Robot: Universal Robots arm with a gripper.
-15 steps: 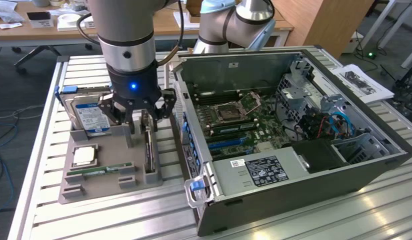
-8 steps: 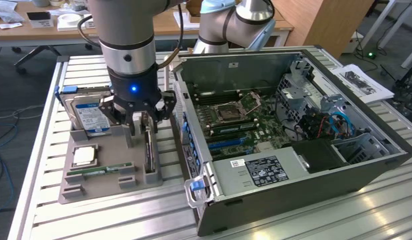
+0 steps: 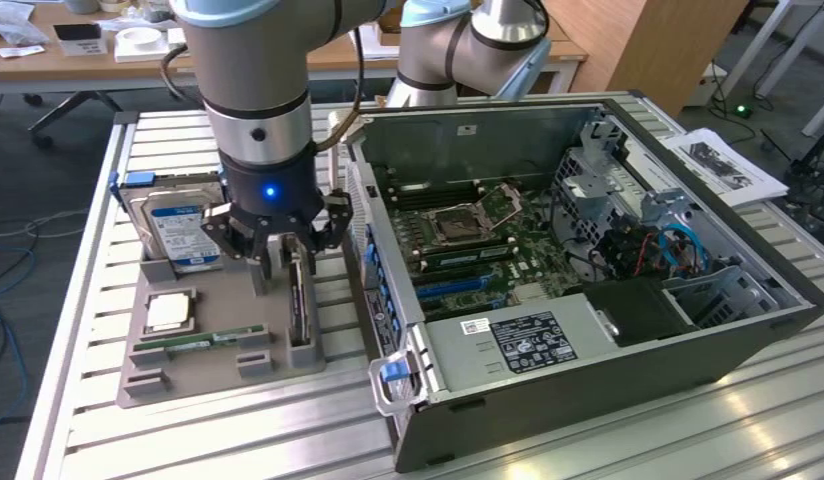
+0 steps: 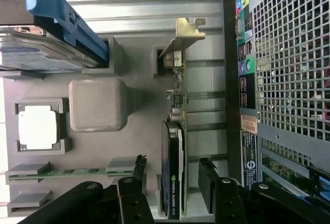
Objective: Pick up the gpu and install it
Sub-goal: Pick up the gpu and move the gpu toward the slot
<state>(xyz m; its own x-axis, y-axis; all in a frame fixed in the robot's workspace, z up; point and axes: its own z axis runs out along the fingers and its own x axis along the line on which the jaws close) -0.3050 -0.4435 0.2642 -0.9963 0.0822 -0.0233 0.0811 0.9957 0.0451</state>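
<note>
The gpu is a thin, flat, black card. It stands on its long edge in slots of a grey tray. It is on the side of the tray toward the exterior view's right, just beside the computer case. One end of the card has a shiny bent metal bracket. A thin green board runs along its side, and its black cover looks smooth, with a small green mark.

The tray looks like dull plastic with a fine, rough skin. It has square pockets and a rounded block that sticks up. A flat, square silver chip lies in one pocket. A slim green memory stick sits in a slot near it. At the far end of the tray a silver hard drive with a blue and white label stands up in a blue holder.

The table is silver metal with long ribs. The case is dark and boxy with its side open, and a green board shows inside. Its back wall has a grid of tiny square holes.

The gripper hangs low over the tray, right above the card. Its black fingers are spread wide, one on each side of the card. There is a small gap on both sides, so it holds nothing.
</note>
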